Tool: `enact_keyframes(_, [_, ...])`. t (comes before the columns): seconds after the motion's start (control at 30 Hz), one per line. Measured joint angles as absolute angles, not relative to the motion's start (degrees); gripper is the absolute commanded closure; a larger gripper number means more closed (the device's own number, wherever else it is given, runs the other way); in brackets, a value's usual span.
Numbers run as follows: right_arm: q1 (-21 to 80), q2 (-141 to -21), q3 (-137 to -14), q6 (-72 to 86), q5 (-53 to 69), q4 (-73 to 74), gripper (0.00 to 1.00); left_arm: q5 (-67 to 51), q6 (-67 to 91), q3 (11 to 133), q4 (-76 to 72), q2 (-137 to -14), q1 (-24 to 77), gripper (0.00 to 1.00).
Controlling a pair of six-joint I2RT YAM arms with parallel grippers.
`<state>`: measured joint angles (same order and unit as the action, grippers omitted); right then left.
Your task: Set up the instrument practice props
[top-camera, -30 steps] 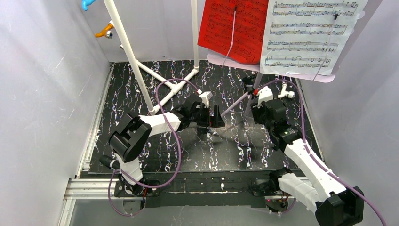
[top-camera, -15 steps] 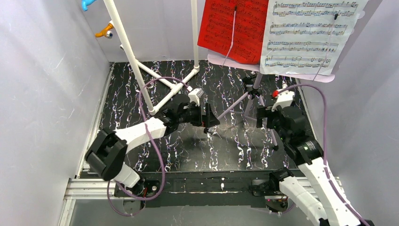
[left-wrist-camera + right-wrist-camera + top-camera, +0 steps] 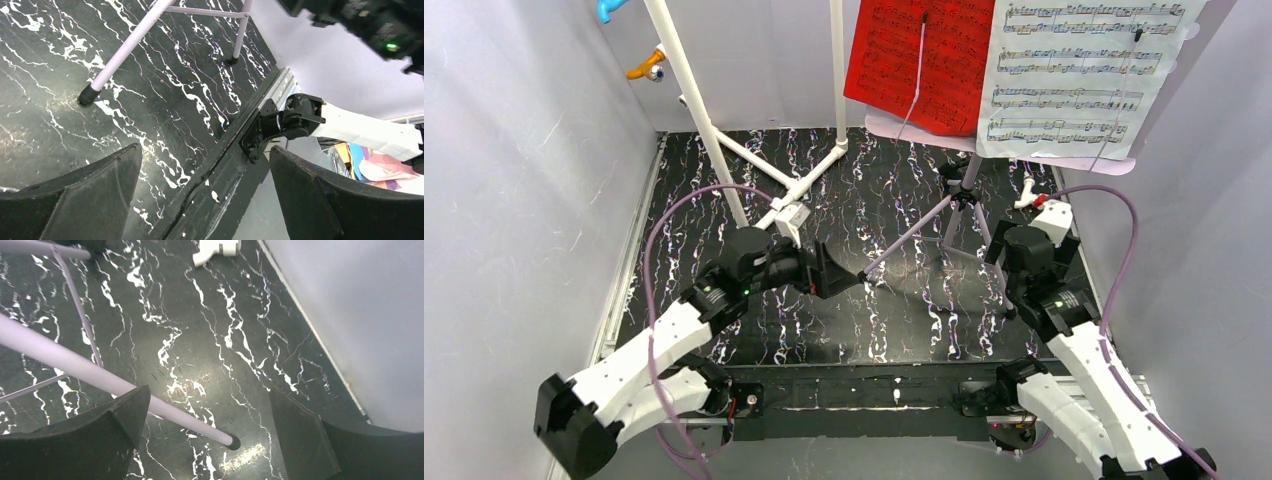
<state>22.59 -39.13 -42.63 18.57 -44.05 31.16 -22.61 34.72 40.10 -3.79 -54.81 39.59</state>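
Top external: music stand [image 3: 964,193] upright, jaws apart.

- Top external: high at the near side, looking down and forward over the whole table [image 3: 904,330].
- Left wrist: close and low over the table [image 3: 165,100], facing its near edge and the right arm base [image 3: 295,120], frame right.
- Right wrist: close, looking down at the table [image 3: 225,340] beside the wall [image 3: 360,315], frame right.
- Shared by all three: music stand legs [image 3: 909,232] [image 3: 125,47] [image 3: 75,365], marbled tabletop.

Glossy black marbled table [image 3: 215,355] — smooth, faintly shiny lilac music stand [image 3: 75,362] legs.
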Motion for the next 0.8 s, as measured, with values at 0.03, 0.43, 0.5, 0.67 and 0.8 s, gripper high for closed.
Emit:
enact_keyframes(0.03, [22.46,-39.79,-41.65,19.66,-44.03,30.70,0.02,-22.37,34.70,39.94,-1.93,-52.64,39.59,0.02])
enact_keyframes(0.43, [-6.46,-63.55,-39.35,30.79,-20.08,11.40,0.02,-20.14,33.32,40.75,15.88,-35.64,39.59,0.02])
enact_keyframes(0.5, [-7.42,-72.42,-42.54,33.23,-14.66,8.84,0.01,-19.97,32.86,41.39,18.39,-35.27,39.59,0.02])
enact_keyframes(0.67, [-7.31,-87.57,-51.11,40.75,-6.31,0.91,0.02,-19.62,31.94,43.00,22.55,-34.92,39.59,0.02])
enact_keyframes(0.8, [-7.33,-99.79,-61.39,47.09,-1.83,-5.52,0.01,-19.22,31.92,43.22,24.05,-34.50,39.59,0.02])
